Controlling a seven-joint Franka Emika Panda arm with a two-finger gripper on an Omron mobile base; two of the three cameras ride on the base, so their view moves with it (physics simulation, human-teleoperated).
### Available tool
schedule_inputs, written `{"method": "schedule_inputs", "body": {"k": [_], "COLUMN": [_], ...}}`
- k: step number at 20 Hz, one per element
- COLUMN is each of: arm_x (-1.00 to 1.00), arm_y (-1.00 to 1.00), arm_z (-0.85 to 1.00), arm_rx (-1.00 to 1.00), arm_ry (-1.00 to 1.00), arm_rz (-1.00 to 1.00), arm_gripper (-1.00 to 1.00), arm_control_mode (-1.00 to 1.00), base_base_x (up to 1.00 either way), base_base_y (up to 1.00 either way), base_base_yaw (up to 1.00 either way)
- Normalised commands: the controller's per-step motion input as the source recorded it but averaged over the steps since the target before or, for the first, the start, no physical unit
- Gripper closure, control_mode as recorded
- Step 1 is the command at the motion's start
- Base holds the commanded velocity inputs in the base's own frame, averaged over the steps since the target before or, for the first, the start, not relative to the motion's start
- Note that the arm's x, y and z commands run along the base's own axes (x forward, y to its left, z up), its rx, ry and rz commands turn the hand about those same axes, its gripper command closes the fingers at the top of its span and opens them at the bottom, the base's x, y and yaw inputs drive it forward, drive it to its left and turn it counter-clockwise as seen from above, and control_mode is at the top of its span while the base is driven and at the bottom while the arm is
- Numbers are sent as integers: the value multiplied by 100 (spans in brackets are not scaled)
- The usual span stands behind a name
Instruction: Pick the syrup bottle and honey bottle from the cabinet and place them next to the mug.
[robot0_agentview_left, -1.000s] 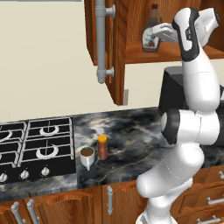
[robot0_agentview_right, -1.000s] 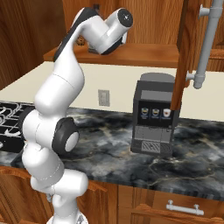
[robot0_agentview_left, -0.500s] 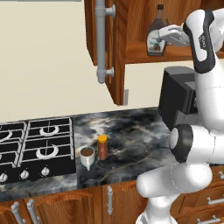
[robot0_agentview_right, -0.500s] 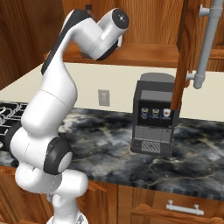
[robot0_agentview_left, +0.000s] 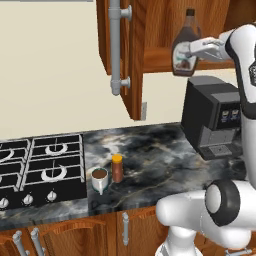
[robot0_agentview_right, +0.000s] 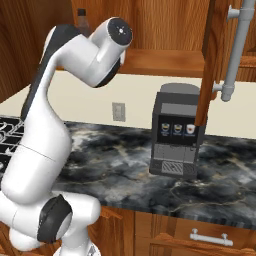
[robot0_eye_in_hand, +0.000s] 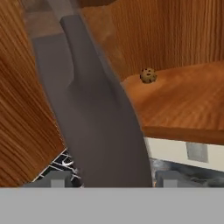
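Before the wooden cabinet (robot0_agentview_left: 150, 50), your gripper (robot0_agentview_left: 186, 52) pinches the glossy, wide-shouldered syrup bottle (robot0_agentview_left: 185, 45); below, on marbled counter (robot0_agentview_left: 150, 155), white mug (robot0_agentview_left: 99, 179) stands close beside cylindrical honey bottle (robot0_agentview_left: 117, 168).

No readable text — the syrup bottle (robot0_agentview_left: 186, 46) label is blurred.

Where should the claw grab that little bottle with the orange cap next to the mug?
Around the honey bottle's straight middle, below the cap. It stands upright and is slim and round, so a level pinch from the side should fit. Probably come from its right or front: the mug sits close on its left, and the counter on the other side looks open.
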Motion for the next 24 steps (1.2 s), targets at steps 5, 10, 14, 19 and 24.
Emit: {"method": "schedule_inputs", "body": {"k": [5, 10, 14, 19, 24], "arm_x": [-94, -39, 0, 32, 23], "arm_y": [25, 32, 40, 8, 0], "arm_z": [-68, -100, -91, -27, -3], "arm_rx": [0, 0, 0, 0, 0], "arm_ry": [-12, -12, -5, 0, 0], "arm_rz": [6, 16, 29, 34, 36], "arm_gripper": [100, 100, 100, 100, 100], "arm_control_mode": [-100, -100, -100, -100, -100], "base_base_x": [0, 0, 0, 0, 0], "base_base_y": [0, 0, 0, 0, 0], "base_base_yaw": [0, 0, 0, 0, 0]}}
